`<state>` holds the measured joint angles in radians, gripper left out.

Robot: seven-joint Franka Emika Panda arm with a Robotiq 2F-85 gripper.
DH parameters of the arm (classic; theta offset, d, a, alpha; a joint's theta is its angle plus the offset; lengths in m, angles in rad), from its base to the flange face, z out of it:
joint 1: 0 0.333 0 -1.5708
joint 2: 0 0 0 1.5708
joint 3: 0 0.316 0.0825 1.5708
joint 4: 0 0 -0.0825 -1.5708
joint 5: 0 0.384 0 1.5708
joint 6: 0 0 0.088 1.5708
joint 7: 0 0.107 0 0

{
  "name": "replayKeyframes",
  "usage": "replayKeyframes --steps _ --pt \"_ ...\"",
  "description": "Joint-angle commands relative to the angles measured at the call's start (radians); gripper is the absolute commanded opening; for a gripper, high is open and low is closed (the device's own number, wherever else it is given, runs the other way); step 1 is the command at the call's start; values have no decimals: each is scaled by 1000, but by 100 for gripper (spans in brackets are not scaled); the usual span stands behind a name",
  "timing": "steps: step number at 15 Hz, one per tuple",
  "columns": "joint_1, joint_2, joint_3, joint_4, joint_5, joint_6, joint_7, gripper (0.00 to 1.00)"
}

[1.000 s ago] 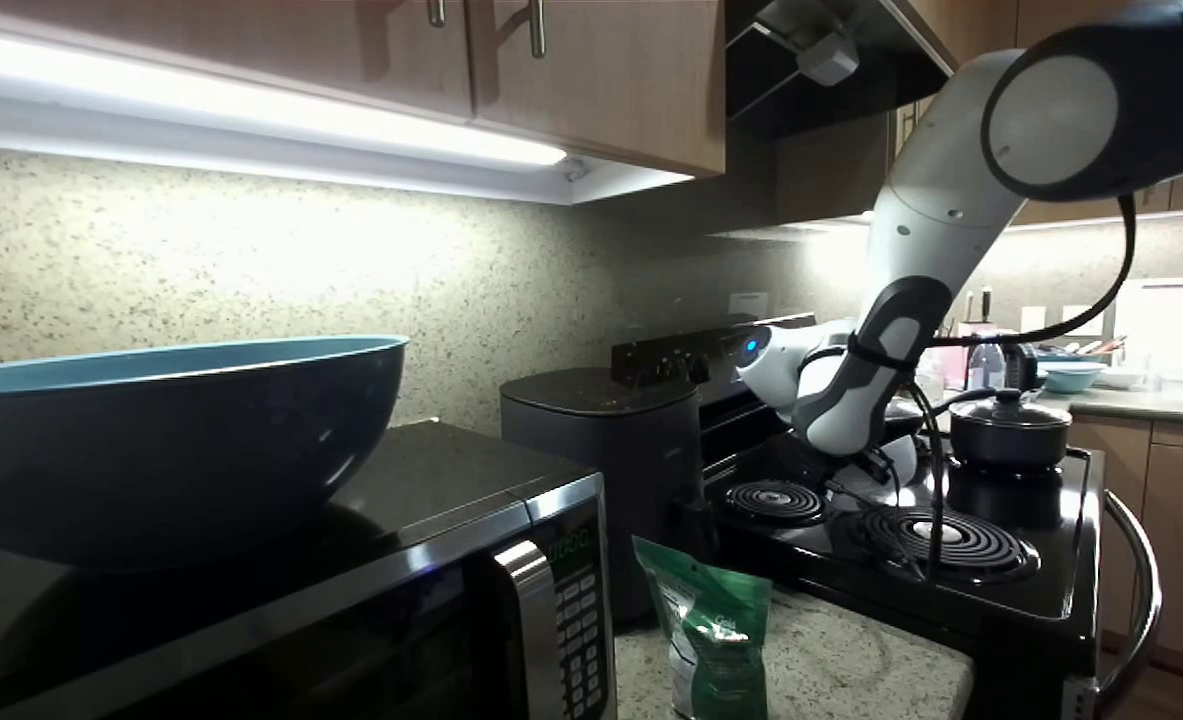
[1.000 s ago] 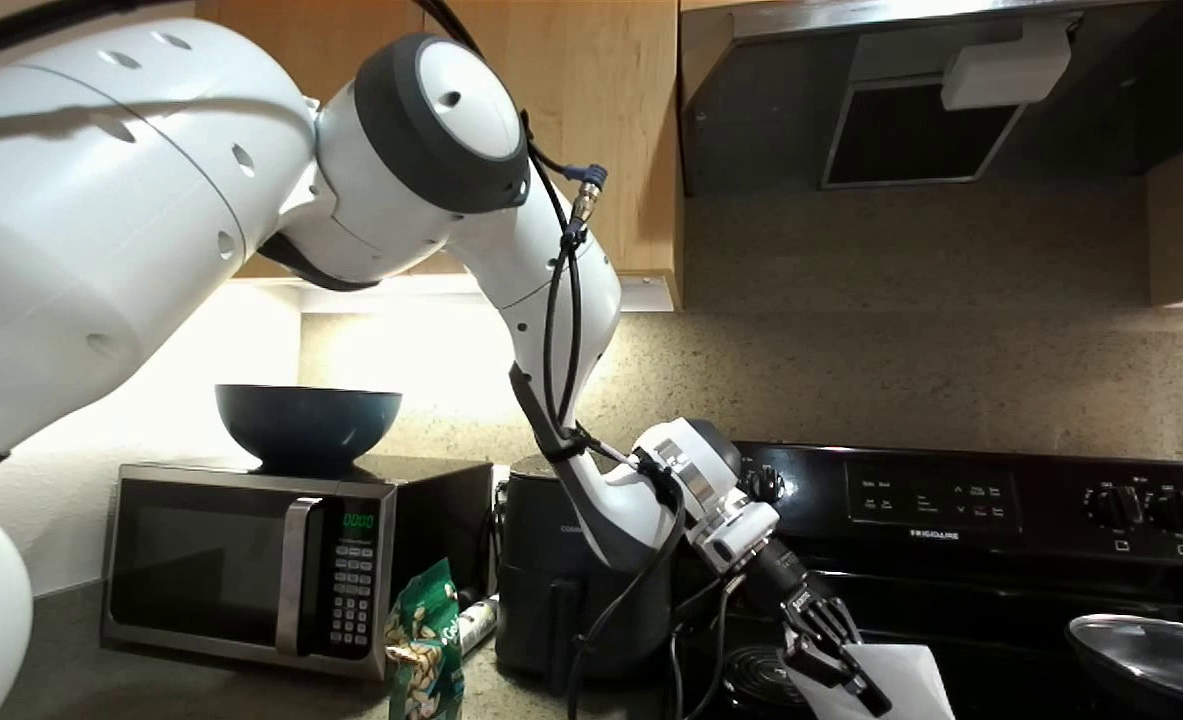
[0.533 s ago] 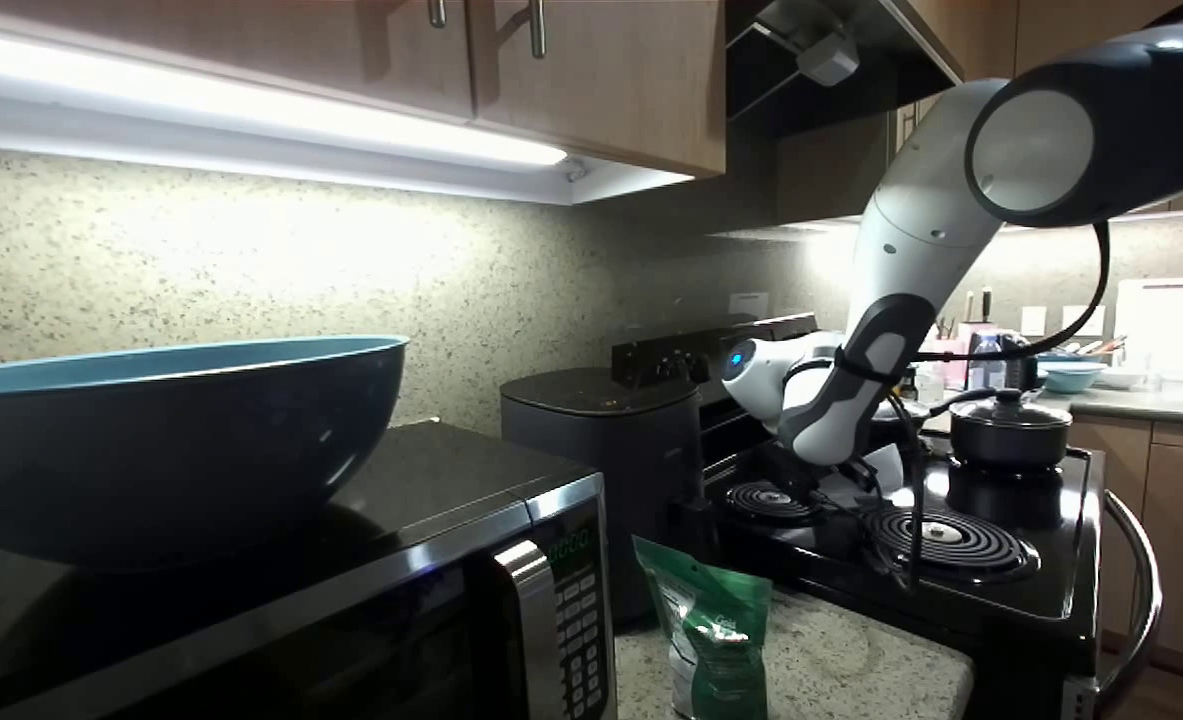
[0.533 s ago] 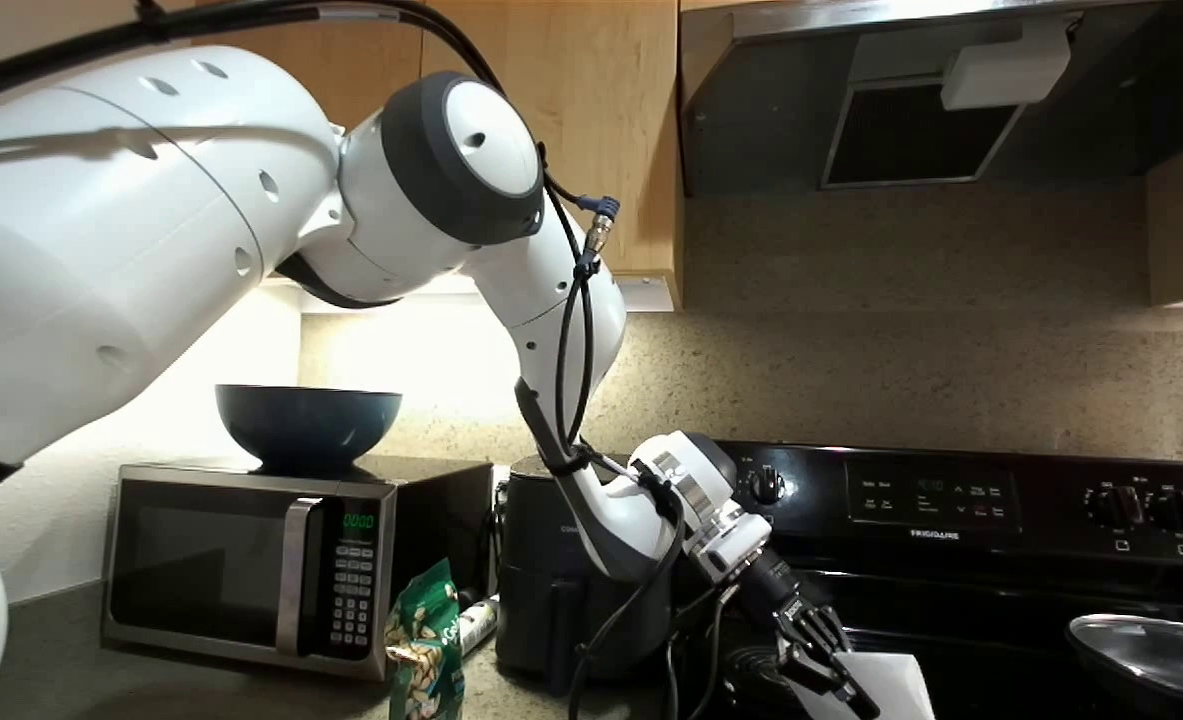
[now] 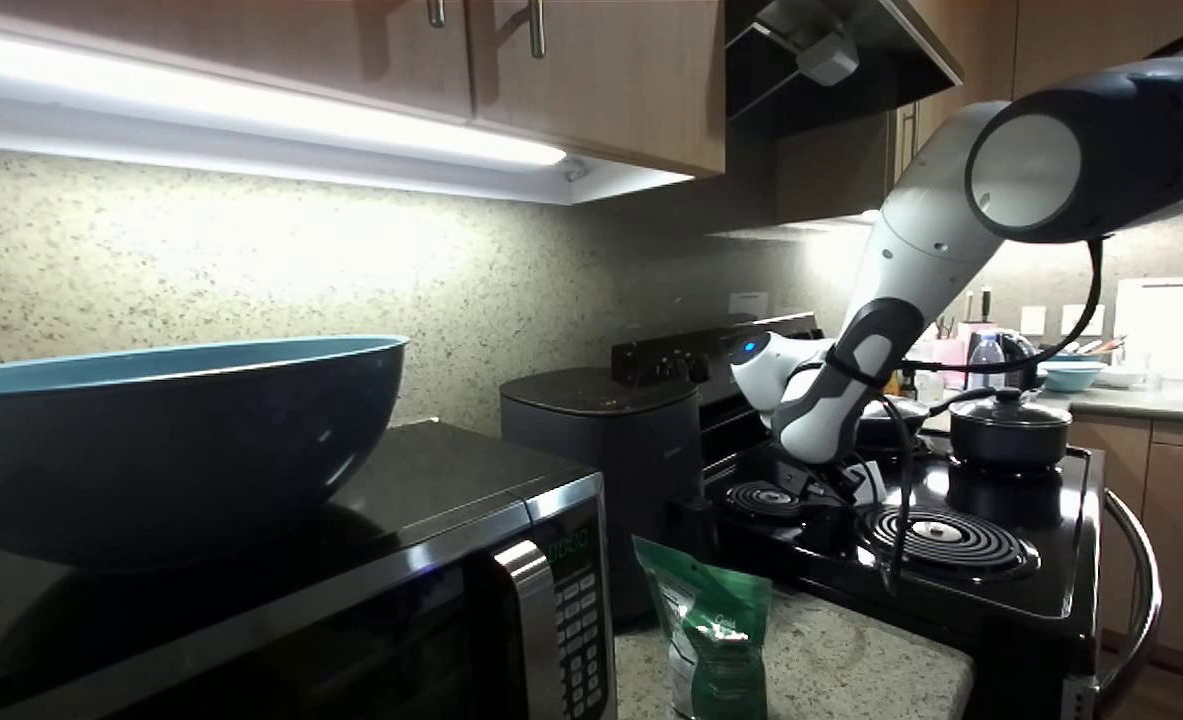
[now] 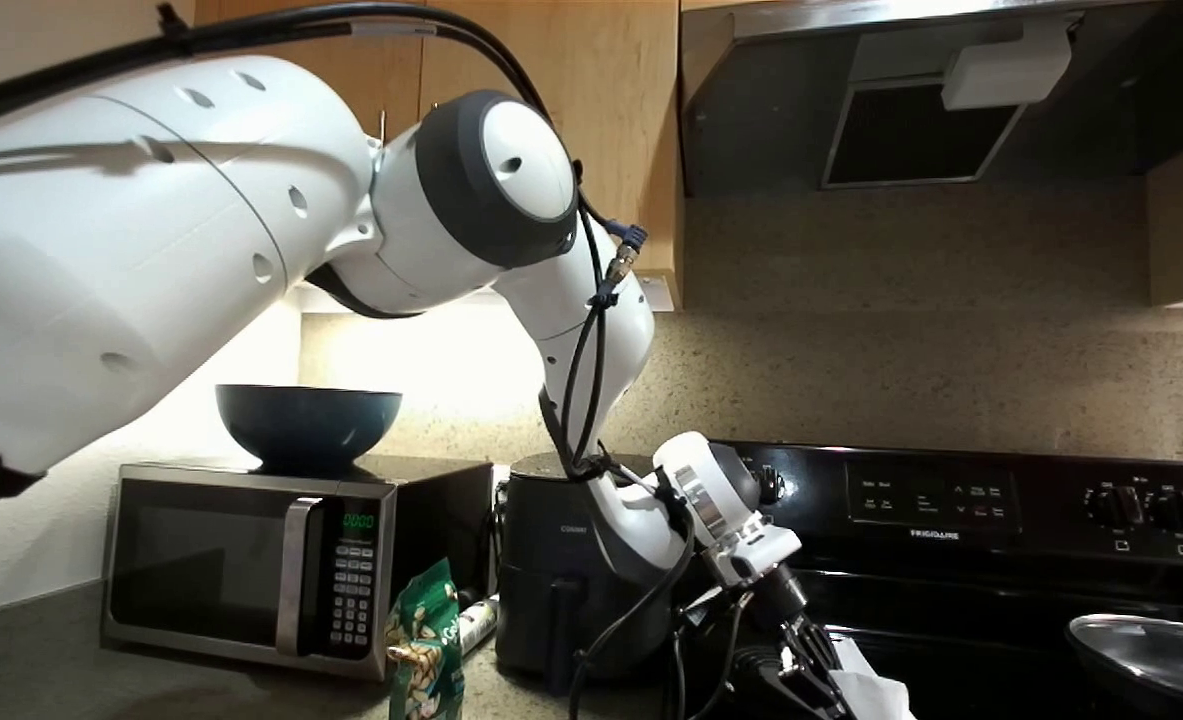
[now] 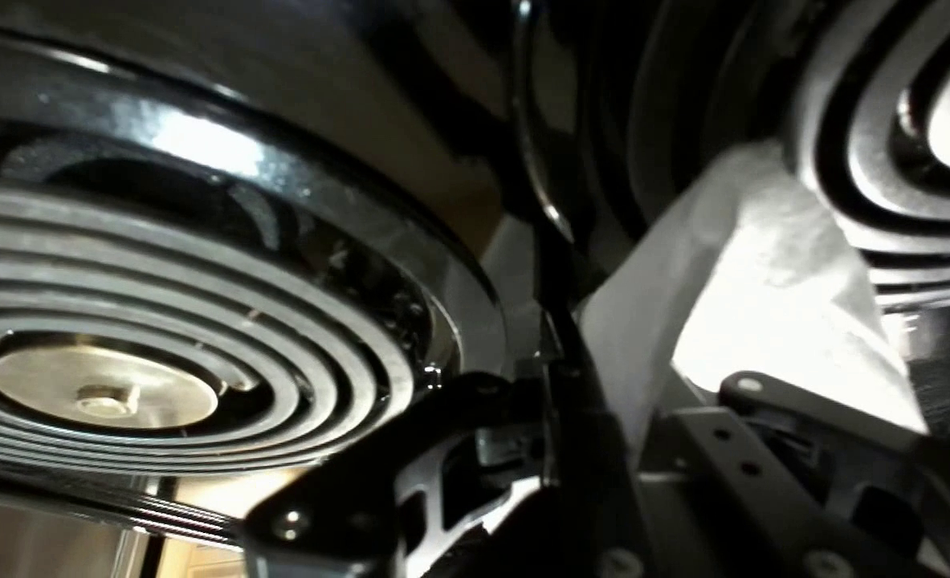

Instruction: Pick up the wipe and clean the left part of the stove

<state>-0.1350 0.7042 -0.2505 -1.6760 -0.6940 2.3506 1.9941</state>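
Note:
The white wipe [image 7: 788,313] hangs from my gripper [image 7: 595,377] in the wrist view, bent and crumpled, its far part against the edge of a coil burner [image 7: 924,185]. My gripper is shut on the wipe, with the fingers low over the black stove top. In the exterior views the wipe [image 6: 871,692] shows below the gripper [image 6: 819,672], and as a small white patch [image 5: 868,482] beside the dark gripper [image 5: 819,484]. The stove [image 5: 1036,595] has a rear burner [image 5: 771,498] beside the gripper and a front burner [image 5: 941,537] nearer its front edge.
A lidded pot [image 5: 1011,437] stands on the stove's far side; a lidded pan [image 6: 1146,650] also shows. The air fryer [image 6: 551,540] stands beside the stove. A green bag [image 5: 721,640] and the microwave [image 6: 221,570] with a bowl [image 6: 306,425] are on the counter. The arm's cable hangs near the front burner.
My gripper has come down toward the stove top with the wipe, shifting left in an exterior view. The wipe, flatter before, is now bent and folded.

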Motion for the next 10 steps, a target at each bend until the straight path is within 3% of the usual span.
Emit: replayKeyframes --steps 1,6,10 --pt "38 104 -63 111 -4 -13 -1 9" --pt "75 220 -139 250 -40 -31 40 8" --pt "28 238 -85 312 29 11 -50 8"
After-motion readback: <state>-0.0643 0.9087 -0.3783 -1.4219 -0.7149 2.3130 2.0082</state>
